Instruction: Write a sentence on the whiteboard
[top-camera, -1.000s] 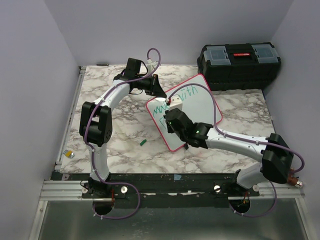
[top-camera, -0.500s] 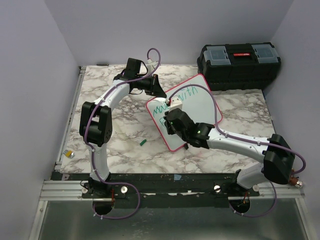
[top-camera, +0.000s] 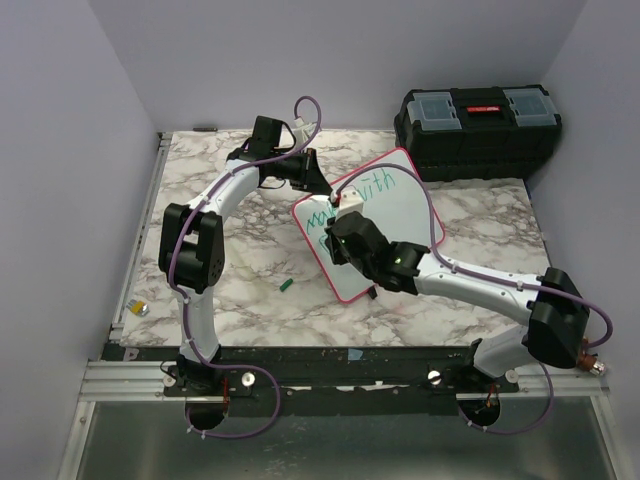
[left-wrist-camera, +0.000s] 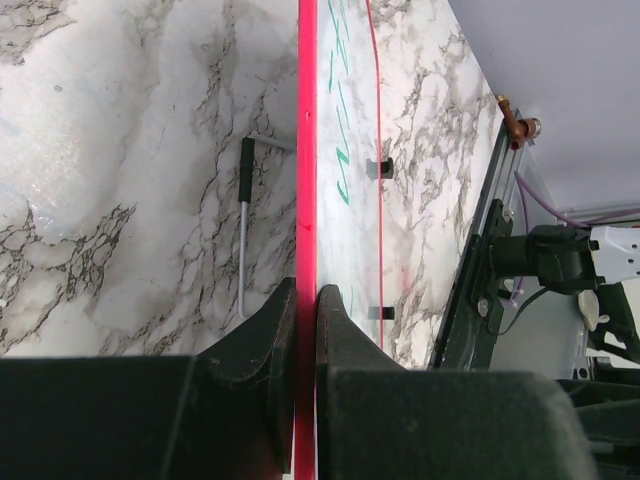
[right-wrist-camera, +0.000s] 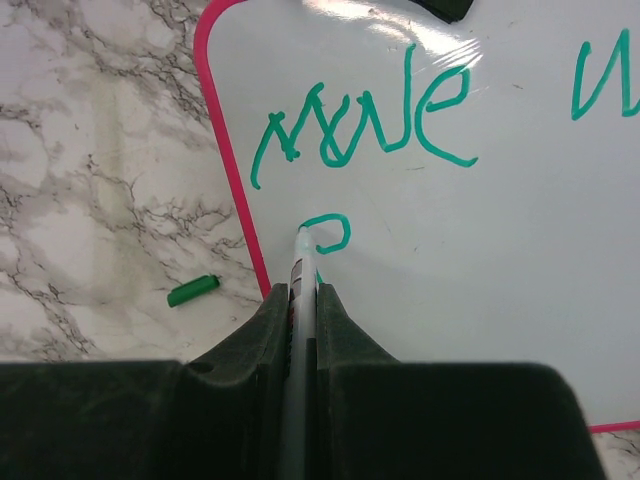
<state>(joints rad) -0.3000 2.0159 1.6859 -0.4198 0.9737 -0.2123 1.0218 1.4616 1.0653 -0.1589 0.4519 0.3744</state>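
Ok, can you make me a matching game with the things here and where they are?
Things:
1 whiteboard
2 marker
3 small green piece
4 toolbox

Places:
A lying loose on the table
B far right corner
C pinched in the right gripper, tip on the board
D edge clamped by the left gripper

Pairs: 1-D, 2-C, 3-A, 4-B.

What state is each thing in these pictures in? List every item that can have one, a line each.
whiteboard: partly written on in green, clamped at one edge
left pincer: shut on the whiteboard's edge
right pincer: shut on the marker
marker: uncapped, tip on the whiteboard
cap: off the marker, lying on the table
toolbox: lid shut
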